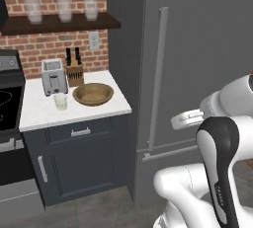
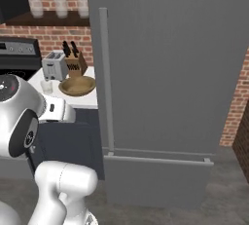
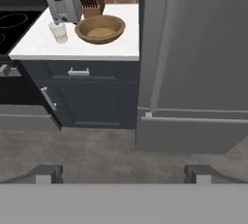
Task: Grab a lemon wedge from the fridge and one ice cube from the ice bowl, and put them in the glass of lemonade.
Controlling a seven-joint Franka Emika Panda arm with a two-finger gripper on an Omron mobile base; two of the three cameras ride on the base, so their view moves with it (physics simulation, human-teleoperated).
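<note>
The fridge (image 1: 197, 49) is a tall dark grey unit with its door shut and a long pale vertical handle (image 1: 160, 74); the lemon wedge is out of view. On the white counter (image 1: 44, 113) to the fridge's left sits the ice bowl (image 1: 93, 94), wide, brown and wooden. Left of the bowl stands the glass of lemonade (image 1: 60, 101), a short clear tumbler. In the hand view my gripper (image 3: 124, 174) is open, nothing between its fingertips (image 3: 48, 173), well back from the fridge (image 3: 208, 48), the ice bowl (image 3: 100, 28) and the glass (image 3: 59, 32).
A silver toaster (image 1: 52, 76) and a knife block (image 1: 75, 71) stand behind the glass and bowl. A black stove (image 1: 7, 98) adjoins the counter on the left. A dark shelf (image 1: 59, 23) above holds three tall frosted glasses. Dark cabinet fronts (image 3: 87, 97) lie under the counter.
</note>
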